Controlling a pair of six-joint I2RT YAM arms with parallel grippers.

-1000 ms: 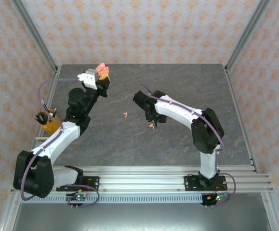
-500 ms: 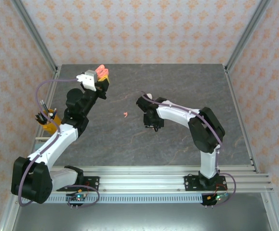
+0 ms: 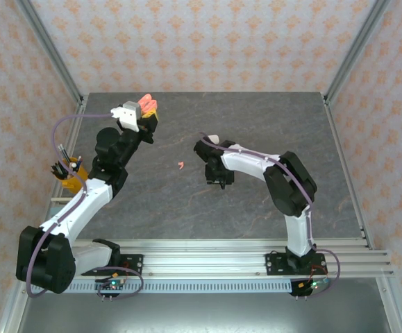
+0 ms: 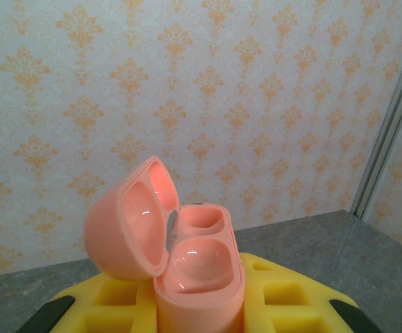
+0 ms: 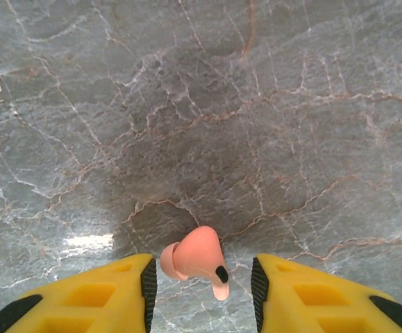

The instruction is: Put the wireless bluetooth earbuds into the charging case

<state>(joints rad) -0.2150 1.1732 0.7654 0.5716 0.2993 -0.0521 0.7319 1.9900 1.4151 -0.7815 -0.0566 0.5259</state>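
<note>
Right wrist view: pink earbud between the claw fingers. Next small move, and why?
Probably close the right claw on the pink earbud: it lies on the table between the yellow fingers, gaps both sides. The left claw holds the pink case, lid open.

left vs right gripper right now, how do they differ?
1. The left gripper is shut on the pink charging case, whose lid is open. The right gripper is open and holds nothing: a pink earbud lies between its fingers with a gap on each side.
2. The left gripper points toward the wall, the right one straight down at the table.
Both have yellow fingers.
</note>
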